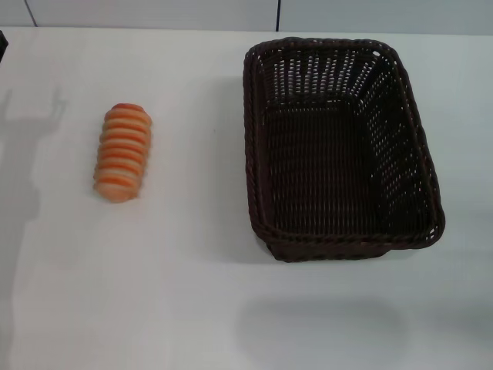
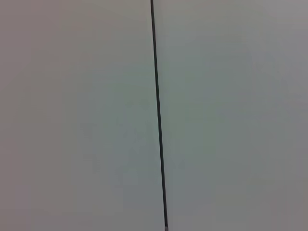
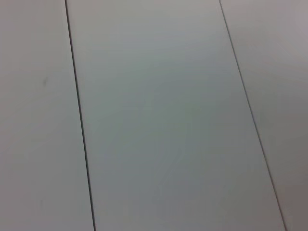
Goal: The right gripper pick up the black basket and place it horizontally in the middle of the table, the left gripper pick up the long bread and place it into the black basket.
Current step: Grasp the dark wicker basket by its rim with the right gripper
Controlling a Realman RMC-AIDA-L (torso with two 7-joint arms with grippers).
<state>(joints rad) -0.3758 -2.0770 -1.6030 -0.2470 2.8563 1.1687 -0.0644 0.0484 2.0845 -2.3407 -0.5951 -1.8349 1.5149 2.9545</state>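
Wicker black basket [image 1: 343,146] sits lengthwise on the table [image 1: 192,293], well apart from the long bread [image 1: 122,152]. The left gripper is open; the right one does not show, so its jaw state cannot be told, nor can the height of either over the table; nothing seems done yet.

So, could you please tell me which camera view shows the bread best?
The head view. There the bread lies whole and unobstructed on the table, to the robot's left of the basket and apart from it. The left and right wrist views show none of it, only pale panels with dark seams.
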